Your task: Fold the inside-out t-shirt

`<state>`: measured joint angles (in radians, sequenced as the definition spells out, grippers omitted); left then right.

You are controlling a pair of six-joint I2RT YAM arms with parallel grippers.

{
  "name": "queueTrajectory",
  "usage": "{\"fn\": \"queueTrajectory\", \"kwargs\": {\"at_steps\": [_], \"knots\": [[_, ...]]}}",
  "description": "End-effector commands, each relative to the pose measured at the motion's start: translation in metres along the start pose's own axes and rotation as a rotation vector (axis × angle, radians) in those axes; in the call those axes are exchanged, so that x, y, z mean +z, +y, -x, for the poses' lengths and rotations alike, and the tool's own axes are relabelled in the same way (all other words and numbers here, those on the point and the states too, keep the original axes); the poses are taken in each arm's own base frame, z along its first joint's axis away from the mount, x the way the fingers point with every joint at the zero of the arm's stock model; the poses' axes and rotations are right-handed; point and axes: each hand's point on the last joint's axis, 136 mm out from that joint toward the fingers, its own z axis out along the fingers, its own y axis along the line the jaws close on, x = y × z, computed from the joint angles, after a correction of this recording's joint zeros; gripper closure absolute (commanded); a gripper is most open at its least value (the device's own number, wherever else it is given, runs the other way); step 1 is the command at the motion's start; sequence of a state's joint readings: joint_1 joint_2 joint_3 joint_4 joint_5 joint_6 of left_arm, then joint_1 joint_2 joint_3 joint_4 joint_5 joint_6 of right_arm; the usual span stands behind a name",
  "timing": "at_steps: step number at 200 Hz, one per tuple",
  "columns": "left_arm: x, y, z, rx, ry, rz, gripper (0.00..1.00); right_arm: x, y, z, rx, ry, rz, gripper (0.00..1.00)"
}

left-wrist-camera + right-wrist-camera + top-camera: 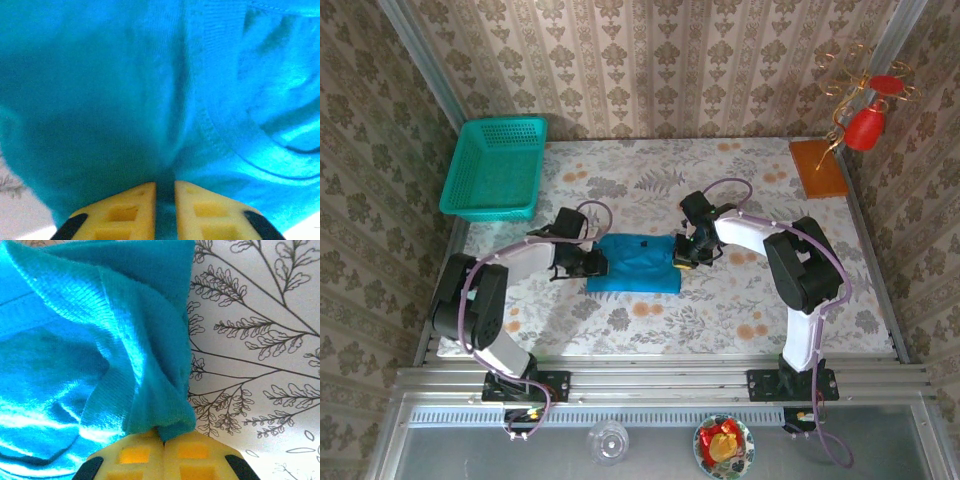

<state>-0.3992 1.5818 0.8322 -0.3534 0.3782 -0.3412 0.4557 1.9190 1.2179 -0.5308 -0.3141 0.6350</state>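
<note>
Your plain teal-blue cotton t-shirt [635, 262] lies folded on the floral surface [740, 300]. Your right gripper [163, 432] has its jaws clamped on a bunched edge. Your left gripper [165, 187] shows jaws a slit apart at the cloth; you cannot tell whether they grip.

I find the t-shirt [633, 263] on the table [740, 300], between left gripper [595, 263] and right gripper [682, 258]. Basket [505, 124] sits far-left, board [817, 167] far-right.

readable text, labels, brands, numbers, signs: none legible in any view.
</note>
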Motion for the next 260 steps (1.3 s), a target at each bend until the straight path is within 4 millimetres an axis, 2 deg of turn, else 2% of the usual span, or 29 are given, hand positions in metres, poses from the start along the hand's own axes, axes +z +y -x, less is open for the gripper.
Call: {"fn": "queueTrajectory", "kwargs": {"at_steps": [1,32,65,93,155,201,260], "knots": [[-0.020,0.000,-0.001,-0.021,-0.035,0.015,0.76,-0.013,-0.033,0.002,0.001,-0.009,-0.144,1.00],[-0.045,-0.001,0.012,-0.025,-0.114,0.003,0.70,-0.030,-0.058,0.015,-0.046,-0.036,-0.265,1.00],[-0.059,0.003,0.017,-0.044,-0.147,-0.003,0.69,-0.051,-0.085,0.036,-0.109,-0.055,-0.368,1.00],[-0.061,0.007,0.016,-0.050,-0.143,-0.002,0.69,-0.075,-0.113,0.054,-0.162,-0.078,-0.456,1.00],[-0.061,0.006,0.021,-0.047,-0.147,-0.014,0.69,-0.138,-0.190,0.091,-0.224,-0.120,-0.772,1.00],[-0.061,0.009,0.023,-0.037,-0.130,-0.017,0.69,-0.166,-0.229,0.129,-0.316,-0.190,-0.920,1.00],[-0.062,0.013,0.030,-0.045,-0.133,-0.030,0.69,-0.220,-0.299,0.156,-0.129,-0.259,-1.002,1.00]]}}
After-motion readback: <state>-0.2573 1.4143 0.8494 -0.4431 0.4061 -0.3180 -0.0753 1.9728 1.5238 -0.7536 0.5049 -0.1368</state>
